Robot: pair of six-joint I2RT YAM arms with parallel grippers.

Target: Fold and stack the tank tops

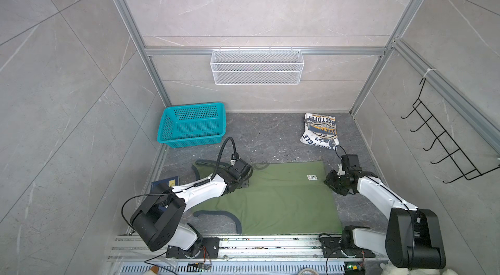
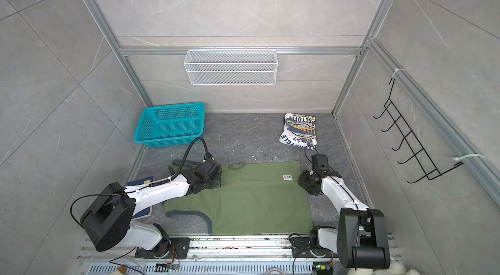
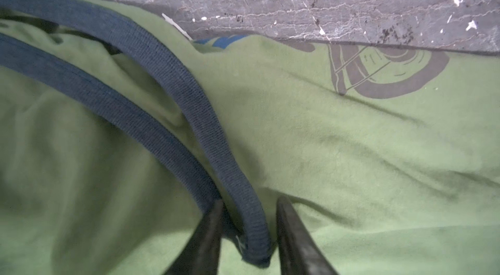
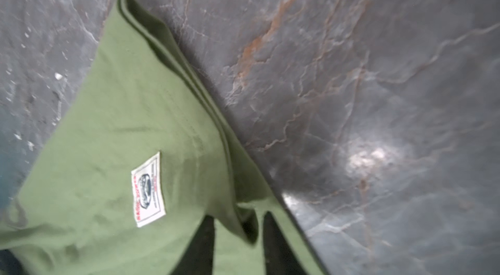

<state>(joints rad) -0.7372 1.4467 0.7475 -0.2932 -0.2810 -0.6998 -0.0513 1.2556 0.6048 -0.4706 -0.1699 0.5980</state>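
The olive green tank top (image 1: 284, 200) (image 2: 257, 200) lies flat at the front of the table, doubled lengthwise, with its grey-trimmed straps at the left. My left gripper (image 1: 244, 183) (image 3: 250, 202) rests where the two trim bands meet. It is open, and the trim band (image 3: 189, 92) lies loose between the fingers (image 3: 205, 241). My right gripper (image 1: 328, 182) (image 4: 238, 218) sits at the hem edge near the white label (image 4: 148, 189), open, with a slack fold of green cloth between its fingers. The white tank top (image 1: 319, 131) (image 2: 299, 131) lies folded at the back right, print up.
A teal basket (image 1: 192, 127) stands at the back left. A dark blue book (image 1: 165, 181) lies under the left arm. On the back wall hangs a white wire basket (image 1: 257, 66). A black hook rack (image 1: 446, 146) hangs on the right wall. A metal rail (image 1: 270, 244) runs along the front edge.
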